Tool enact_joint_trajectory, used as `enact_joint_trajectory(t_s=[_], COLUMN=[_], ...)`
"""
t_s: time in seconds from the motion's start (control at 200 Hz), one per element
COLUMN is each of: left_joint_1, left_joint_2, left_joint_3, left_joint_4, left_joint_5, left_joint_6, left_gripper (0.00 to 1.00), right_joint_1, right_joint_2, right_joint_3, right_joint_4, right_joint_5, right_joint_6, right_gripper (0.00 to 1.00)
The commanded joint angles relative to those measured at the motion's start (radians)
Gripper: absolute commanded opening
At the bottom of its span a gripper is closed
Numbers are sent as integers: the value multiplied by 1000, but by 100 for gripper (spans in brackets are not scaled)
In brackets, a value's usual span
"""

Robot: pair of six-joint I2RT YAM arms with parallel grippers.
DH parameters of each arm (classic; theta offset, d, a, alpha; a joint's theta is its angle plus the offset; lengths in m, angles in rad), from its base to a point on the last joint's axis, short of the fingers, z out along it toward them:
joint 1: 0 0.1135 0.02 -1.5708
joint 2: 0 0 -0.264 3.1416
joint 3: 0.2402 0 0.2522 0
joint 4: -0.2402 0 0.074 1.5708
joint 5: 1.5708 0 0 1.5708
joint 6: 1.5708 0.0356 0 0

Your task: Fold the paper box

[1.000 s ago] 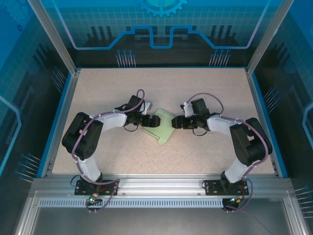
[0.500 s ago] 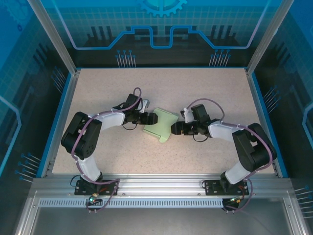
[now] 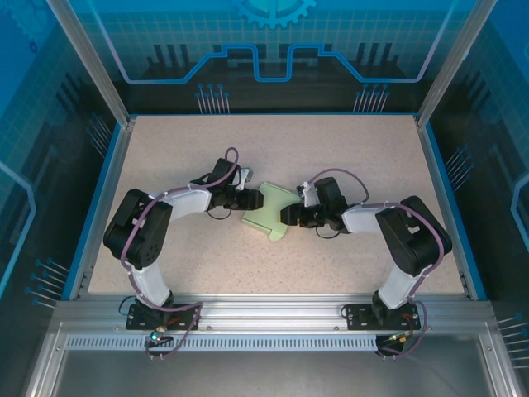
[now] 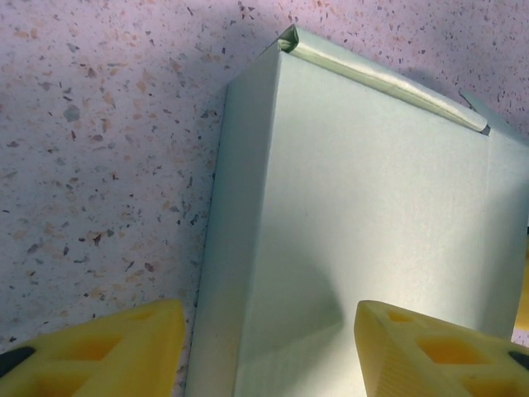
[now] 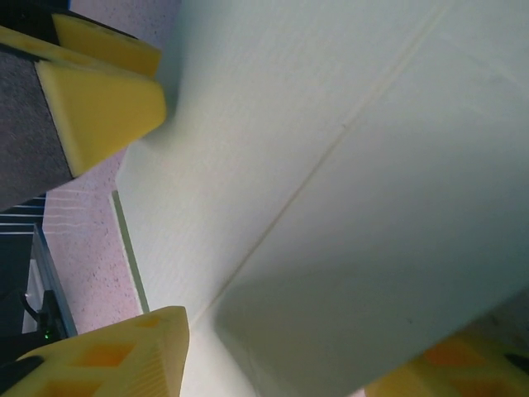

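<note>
Left claw [image 3: 258,198], spread, straddles one edge of the paper box [image 3: 269,217] on the desk [image 3: 347,157]. Right claw [image 3: 286,217] flanks the box's opposite side; grip unclear

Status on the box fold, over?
Left claw open over one end of paper box. Right claw at opposite end, grip unclear. Box on table between them; claws close together.

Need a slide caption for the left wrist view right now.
Left claw at the mint-green paper box: one yellow finger beside its edge over the speckled table, the other over its top face.
</note>
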Motion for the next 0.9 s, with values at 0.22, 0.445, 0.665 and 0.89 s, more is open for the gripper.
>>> enact_joint_trajectory(t_s=[0.22,0.445,0.665,0.89], left_joint_1=[9,9,9,9], left_joint_2=[9,18,29,58], left_joint_3=[-28,-54,-51,-28], left_joint_4=[38,95,95,44], left_joint_5=[93,160,148,92], left_joint_6=[-33,-73,-71,-33], left_gripper=[53,51,50,48], right_joint_1=[17,17,2,-10], right_joint_2=[24,16,5,-54], right_joint_3=[35,34,16,-5], right_joint_4=[88,112,62,-7], right_joint_5=[-30,-35,14,35], right_joint_6=[45,62,43,-8], right_gripper=[47,41,42,49])
